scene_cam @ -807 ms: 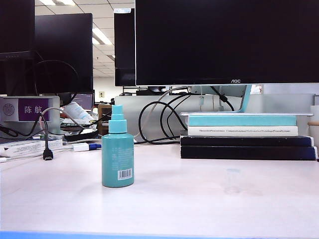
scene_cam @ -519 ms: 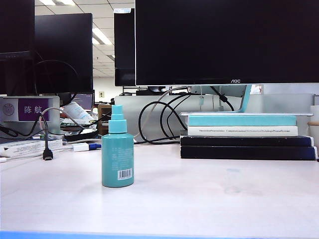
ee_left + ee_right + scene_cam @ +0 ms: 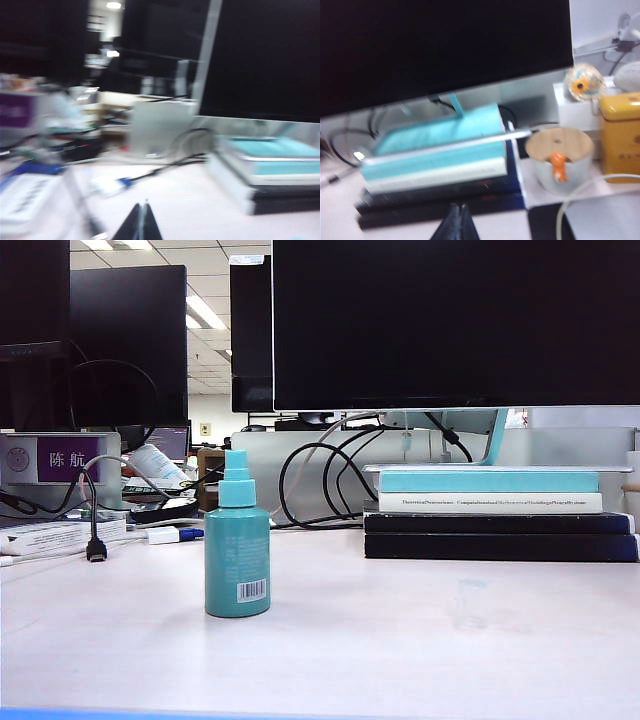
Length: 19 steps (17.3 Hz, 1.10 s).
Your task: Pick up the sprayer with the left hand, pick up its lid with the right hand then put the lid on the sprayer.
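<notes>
The small teal plastic sprayer (image 3: 237,548) with its paler stepped nozzle and white barcode label is seen standing upright on the pale tabletop (image 3: 380,650), left of the middle in the exterior view, with bare surface all around it. The tiny transparent lid (image 3: 467,602) is just made out as a faint shape on the table, well apart to the right of the sprayer and in front of the stack of teal, white and black books (image 3: 490,510). The books lie along the table's far side beneath the large black monitor (image 3: 455,320), and black cables (image 3: 320,475) are looped behind the sprayer, so open room is left mainly at the front. Neither arm is seen in the exterior view. The left hand (image 3: 140,222), a black wedge-fingered gripper, is shown in its blurred wrist view with fingers pressed together, holding nothing. The right hand (image 3: 456,224) is likewise pressed together and empty, pointed toward the books, with a pale cup (image 3: 560,160) and yellow tin (image 3: 621,135) beside them.
</notes>
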Motion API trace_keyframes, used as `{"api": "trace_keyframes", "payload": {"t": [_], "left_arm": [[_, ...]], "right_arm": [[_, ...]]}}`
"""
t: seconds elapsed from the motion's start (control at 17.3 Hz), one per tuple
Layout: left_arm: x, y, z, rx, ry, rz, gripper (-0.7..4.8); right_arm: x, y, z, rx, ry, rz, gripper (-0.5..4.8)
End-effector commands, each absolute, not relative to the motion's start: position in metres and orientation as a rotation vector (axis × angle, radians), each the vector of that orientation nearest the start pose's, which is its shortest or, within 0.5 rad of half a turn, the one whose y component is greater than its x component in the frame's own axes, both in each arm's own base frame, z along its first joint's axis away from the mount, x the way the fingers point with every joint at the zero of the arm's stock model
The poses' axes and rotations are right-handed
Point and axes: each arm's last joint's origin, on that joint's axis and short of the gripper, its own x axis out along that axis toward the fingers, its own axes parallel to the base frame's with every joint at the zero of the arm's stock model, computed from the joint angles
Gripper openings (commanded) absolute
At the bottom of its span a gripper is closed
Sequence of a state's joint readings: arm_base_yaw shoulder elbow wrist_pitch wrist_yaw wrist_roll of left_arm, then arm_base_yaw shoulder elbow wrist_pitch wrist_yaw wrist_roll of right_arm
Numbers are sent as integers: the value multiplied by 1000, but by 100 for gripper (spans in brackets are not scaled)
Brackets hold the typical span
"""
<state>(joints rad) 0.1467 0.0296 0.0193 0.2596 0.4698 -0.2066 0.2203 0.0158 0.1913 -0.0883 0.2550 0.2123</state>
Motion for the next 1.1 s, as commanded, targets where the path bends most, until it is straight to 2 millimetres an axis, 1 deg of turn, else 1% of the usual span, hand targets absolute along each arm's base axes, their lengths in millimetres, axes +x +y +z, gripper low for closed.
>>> {"api": "trace_keyframes", "payload": {"t": [0.06,0.17,0.23,0.35,0.4,0.52,0.63,0.69,0.75,0.81,0.87,0.92,0.98,1.04,1.1], "left_arm": [[89,-2,210,-141,-283,-437,-5],[88,-2,232,-127,-309,-441,-5],[91,-2,243,-110,-301,-448,-5],[104,-1,253,-95,-234,-470,-5],[112,-1,254,-77,-195,-514,-5],[131,-2,249,2,-140,-692,-4],[146,-3,242,12,-118,-787,-1],[155,-5,238,25,-113,-814,19],[162,-9,232,50,-107,-840,62],[172,-17,221,114,-96,-891,72],[176,-22,216,141,-87,-914,78],[182,-31,205,213,-84,-958,115],[185,-35,201,249,-84,-974,132],[190,-43,190,312,-71,-990,195],[191,-45,186,319,-59,-1002,228]], "right_arm": [[85,12,231,281,-77,-26,-3],[95,14,241,270,-26,-21,-2],[104,17,246,260,8,9,-2],[119,22,253,250,50,61,-2],[125,25,255,227,71,102,-2],[139,31,261,123,131,197,-2],[153,36,261,88,204,261,-2],[161,38,260,75,245,298,-2],[168,41,258,65,278,345,-2],[179,46,254,70,337,411,-2],[183,47,252,73,357,433,-2],[192,51,246,61,401,492,-1],[194,52,244,60,416,512,-1],[200,54,238,56,447,554,-1],[202,55,235,59,465,576,-1]]}}
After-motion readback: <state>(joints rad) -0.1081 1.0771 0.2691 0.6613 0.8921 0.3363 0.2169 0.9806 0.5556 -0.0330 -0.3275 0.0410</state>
